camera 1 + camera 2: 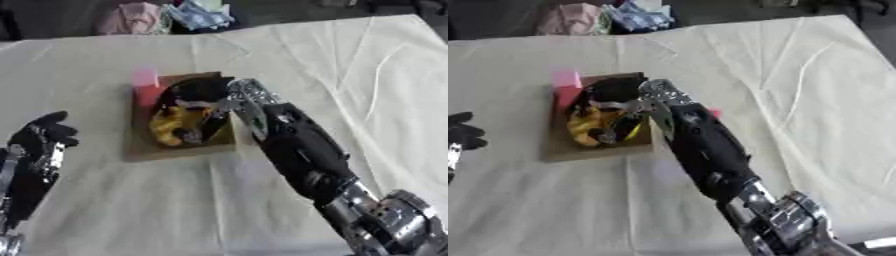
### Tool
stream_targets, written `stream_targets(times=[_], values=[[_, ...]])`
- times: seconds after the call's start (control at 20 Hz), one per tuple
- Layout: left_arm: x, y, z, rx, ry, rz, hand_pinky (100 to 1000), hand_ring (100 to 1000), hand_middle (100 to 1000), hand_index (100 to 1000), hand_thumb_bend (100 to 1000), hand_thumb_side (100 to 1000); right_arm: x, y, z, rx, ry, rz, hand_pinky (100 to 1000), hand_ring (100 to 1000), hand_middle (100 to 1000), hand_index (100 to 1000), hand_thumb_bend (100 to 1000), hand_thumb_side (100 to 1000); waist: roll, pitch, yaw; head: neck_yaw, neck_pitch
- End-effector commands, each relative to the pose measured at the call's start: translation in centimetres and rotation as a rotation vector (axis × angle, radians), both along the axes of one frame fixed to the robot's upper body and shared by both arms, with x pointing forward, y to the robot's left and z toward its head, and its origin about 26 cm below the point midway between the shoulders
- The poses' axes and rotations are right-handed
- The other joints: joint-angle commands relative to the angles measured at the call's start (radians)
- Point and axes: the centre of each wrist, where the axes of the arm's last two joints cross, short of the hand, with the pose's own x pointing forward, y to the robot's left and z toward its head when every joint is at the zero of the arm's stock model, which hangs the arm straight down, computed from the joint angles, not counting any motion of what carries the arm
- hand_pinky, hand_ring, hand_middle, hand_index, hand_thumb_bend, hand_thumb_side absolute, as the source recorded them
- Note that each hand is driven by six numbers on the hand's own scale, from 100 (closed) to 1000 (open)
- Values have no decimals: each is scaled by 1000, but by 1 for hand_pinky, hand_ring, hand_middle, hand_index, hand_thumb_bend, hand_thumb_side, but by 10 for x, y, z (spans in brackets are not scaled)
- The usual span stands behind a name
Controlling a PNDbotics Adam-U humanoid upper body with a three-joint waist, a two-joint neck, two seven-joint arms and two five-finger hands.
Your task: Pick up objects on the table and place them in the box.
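Cream cloth (105,210) covers the whole table. At the left edge the black left hand (45,136) rests idle, fingers relaxed and empty. In the shallow brown cardboard box (140,147) already lie a pink block (145,79) and yellow pieces (168,125). Over them hangs the black right hand (194,107); whether it grips anything cannot be told. Just right of the arm a small red scrap (715,113) shows, seemingly not yet boxed.

A bench (350,75) draped in a creased cream cloth (105,200). A shallow brown box (140,147) sits near its middle. A small red thing (714,112) lies just right of the box.
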Motion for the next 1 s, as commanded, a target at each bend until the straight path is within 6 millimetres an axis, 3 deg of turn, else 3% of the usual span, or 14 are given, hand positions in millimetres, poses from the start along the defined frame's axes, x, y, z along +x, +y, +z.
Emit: stream_targets(times=[0.05,0.2,0.55,0.9,1.0], values=[[0,0,8,2,-26,-4,734,631,620,847,100,785,2,2,18,-7,-96,31,890,928,926,983,100,245,-5,-26,2,-5,5],[0,0,8,3,-26,-6,735,631,620,847,100,786,2,1,28,-2,-147,39,903,954,970,1000,100,381,-5,-25,0,-4,5],[-1,1,7,6,-22,-1,735,632,620,847,100,787,5,-16,76,77,-210,60,922,997,1000,1000,100,349,-8,-26,-4,2,5],[-2,3,6,15,-16,7,736,633,621,848,100,791,6,-69,140,128,-173,76,942,1000,1000,1000,100,273,-16,-29,-15,15,5],[-2,4,6,17,-14,10,736,633,621,848,100,791,7,-88,149,107,-153,62,948,1000,1000,1000,100,300,-19,-30,-19,20,5]])
